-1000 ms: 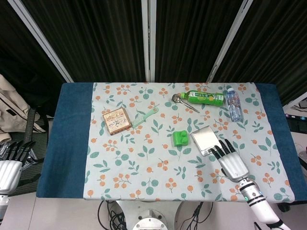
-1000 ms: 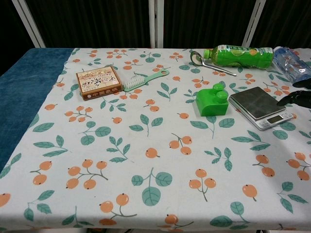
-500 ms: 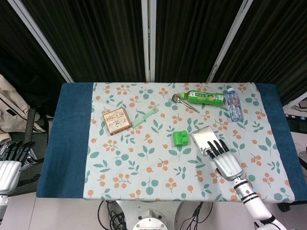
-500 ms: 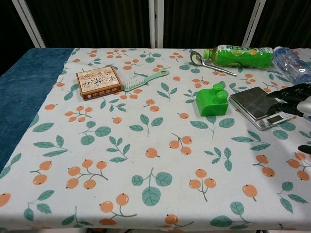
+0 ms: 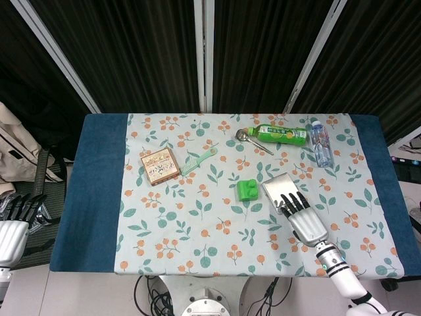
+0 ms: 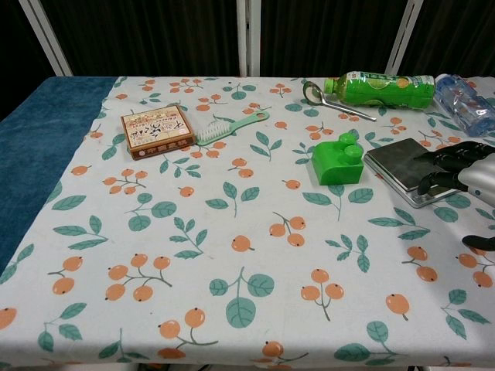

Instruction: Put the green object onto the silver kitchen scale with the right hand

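The green block (image 5: 248, 189) (image 6: 338, 160) stands on the floral cloth just left of the silver kitchen scale (image 5: 279, 189) (image 6: 401, 163). My right hand (image 5: 301, 218) (image 6: 459, 174) hovers over the scale's near right corner, fingers stretched out and apart, holding nothing; its dark fingertips (image 5: 290, 201) cover the scale's front edge. It is a hand's width right of the green block. My left hand (image 5: 14, 224) hangs off the table at the far left, fingers straight, empty.
A green drink bottle (image 5: 281, 135), a spoon (image 5: 252, 140) and a clear water bottle (image 5: 320, 143) lie behind the scale. A mint brush (image 5: 198, 160) and a patterned box (image 5: 160, 166) sit at the left-centre. Blue cloth borders both table ends.
My right hand has slid left and forward from the table's right side to over the scale's near corner. The green block and the left hand have stayed put.
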Controlling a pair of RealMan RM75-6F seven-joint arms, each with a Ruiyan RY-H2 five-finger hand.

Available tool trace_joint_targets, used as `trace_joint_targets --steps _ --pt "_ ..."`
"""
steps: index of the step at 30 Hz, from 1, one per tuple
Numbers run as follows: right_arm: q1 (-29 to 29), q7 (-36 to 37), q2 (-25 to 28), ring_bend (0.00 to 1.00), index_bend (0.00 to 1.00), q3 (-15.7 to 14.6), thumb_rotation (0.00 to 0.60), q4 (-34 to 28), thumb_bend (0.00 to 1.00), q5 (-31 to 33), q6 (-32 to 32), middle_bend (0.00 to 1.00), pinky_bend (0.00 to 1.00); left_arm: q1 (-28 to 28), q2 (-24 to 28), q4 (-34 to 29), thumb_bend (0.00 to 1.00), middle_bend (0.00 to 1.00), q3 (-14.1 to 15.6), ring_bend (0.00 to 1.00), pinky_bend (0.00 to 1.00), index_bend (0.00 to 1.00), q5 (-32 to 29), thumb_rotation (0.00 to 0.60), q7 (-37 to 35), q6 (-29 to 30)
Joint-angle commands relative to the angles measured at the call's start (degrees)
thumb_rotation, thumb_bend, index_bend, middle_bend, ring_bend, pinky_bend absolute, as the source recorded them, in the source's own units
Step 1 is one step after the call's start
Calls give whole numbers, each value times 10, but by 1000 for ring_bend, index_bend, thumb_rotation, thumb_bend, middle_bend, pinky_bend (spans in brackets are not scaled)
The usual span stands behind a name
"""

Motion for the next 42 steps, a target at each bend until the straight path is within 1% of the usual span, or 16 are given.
trace_joint_targets --steps 1,3,10,15,23,36,42 --pt "1 0 -2 0 260 0 600 2 160 2 0 4 0 0 0 1 60 93 0 0 22 63 0 600 -2 0" --pt "2 1 -3 0 260 0 600 2 188 4 -1 1 0 0 0 2 60 93 1 0 22 63 0 600 -4 -1" --pt "8 5 -1 0 260 -3 600 -5 336 15 -12 0 0 0 -3 7 61 93 2 0 21 63 1 600 -8 -1" --pt "9 3 0 0 259 -5 600 -6 398 19 -12 0 0 1 -3 10 60 93 1 0 21 63 1 600 -11 0" --pt "12 1 -4 0 266 -7 600 -4 414 23 -12 0 0 1 -5 13 60 93 2 0 21 63 0 600 -14 0" --pt "12 12 -7 0 314 -11 600 2 446 20 -3 0 0 1 -3 13 60 93 0 0 21 63 -1 600 -15 0" --pt "9 45 13 0 248 -2 600 -24 426 -17 45 0 0 0 -1 9 60 93 -1 0 21 63 -1 600 -14 1"
